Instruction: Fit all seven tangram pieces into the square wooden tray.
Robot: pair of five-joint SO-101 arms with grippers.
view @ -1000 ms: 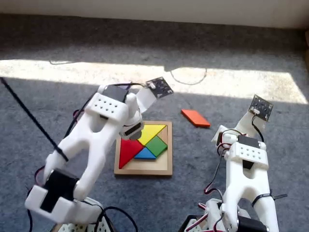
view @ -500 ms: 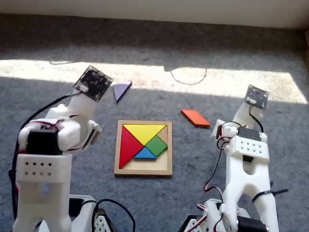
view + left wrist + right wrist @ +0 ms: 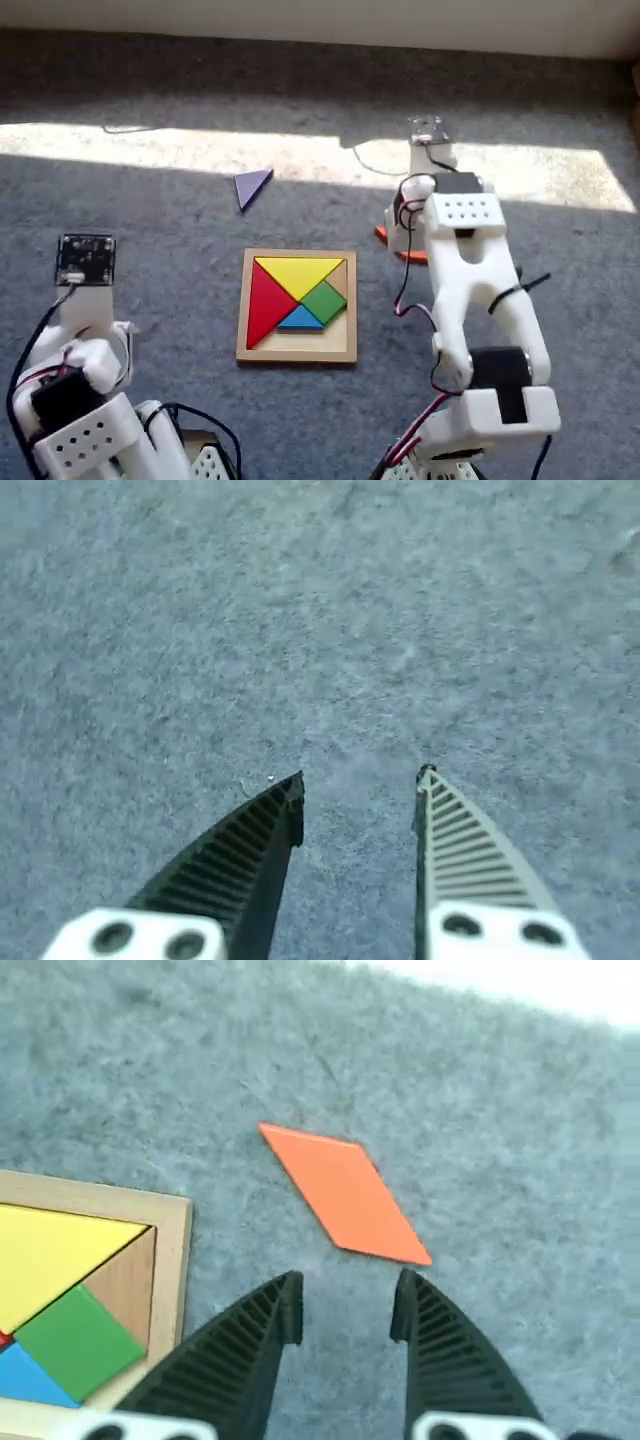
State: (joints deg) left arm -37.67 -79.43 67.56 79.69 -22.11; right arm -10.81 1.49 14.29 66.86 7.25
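The square wooden tray [image 3: 298, 352] lies mid-carpet and holds a yellow triangle [image 3: 298, 272], a red triangle [image 3: 263, 305], a green square [image 3: 324, 298] and a blue triangle [image 3: 300, 319]. An orange parallelogram [image 3: 345, 1195] lies flat on the carpet to the right of the tray [image 3: 172, 1250]. My right gripper [image 3: 347, 1280] hovers open just short of it, touching nothing. In the high view the right arm [image 3: 460, 250] covers most of the orange piece [image 3: 384, 235]. A purple triangle [image 3: 252, 185] lies beyond the tray. My left gripper [image 3: 360, 777] is open over bare carpet.
The left arm [image 3: 75, 370] sits folded at the near left, away from the tray. A sunlit strip [image 3: 150, 150] crosses the carpet behind the pieces, with a thin cable [image 3: 390, 165] lying on it. Grey carpet surrounds the tray.
The left arm drew back from over the tray to the near left, uncovering the purple triangle. The right arm swung forward and left over the orange parallelogram.
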